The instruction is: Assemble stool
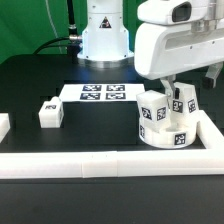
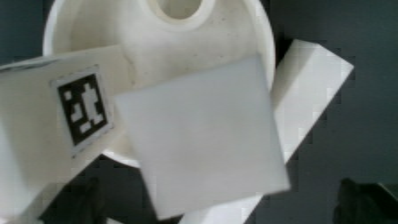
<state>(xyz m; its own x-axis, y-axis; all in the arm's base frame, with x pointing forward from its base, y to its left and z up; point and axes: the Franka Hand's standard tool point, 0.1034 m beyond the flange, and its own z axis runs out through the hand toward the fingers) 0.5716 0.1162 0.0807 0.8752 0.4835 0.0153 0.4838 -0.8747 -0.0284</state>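
The round white stool seat (image 1: 165, 133) lies in the corner of the white rails at the exterior view's right. Two tagged white legs stand on it: one (image 1: 152, 109) on the exterior view's left side, one (image 1: 183, 101) under my gripper (image 1: 177, 92). In the wrist view the seat (image 2: 169, 40) lies behind a tagged leg (image 2: 71, 105) and a plain white leg face (image 2: 205, 130), beside a slanted white rail (image 2: 313, 85). My gripper (image 2: 217, 205) straddles the plain leg face. Its dark fingers (image 2: 365, 203) stand apart from that face, open. A loose leg (image 1: 48, 113) lies on the exterior view's left.
The marker board (image 1: 100, 93) lies behind the seat, in front of the arm's base (image 1: 105, 40). A long white rail (image 1: 100, 163) runs along the front and a shorter rail (image 1: 207, 132) bounds the right. A white piece (image 1: 3, 125) shows at the left edge.
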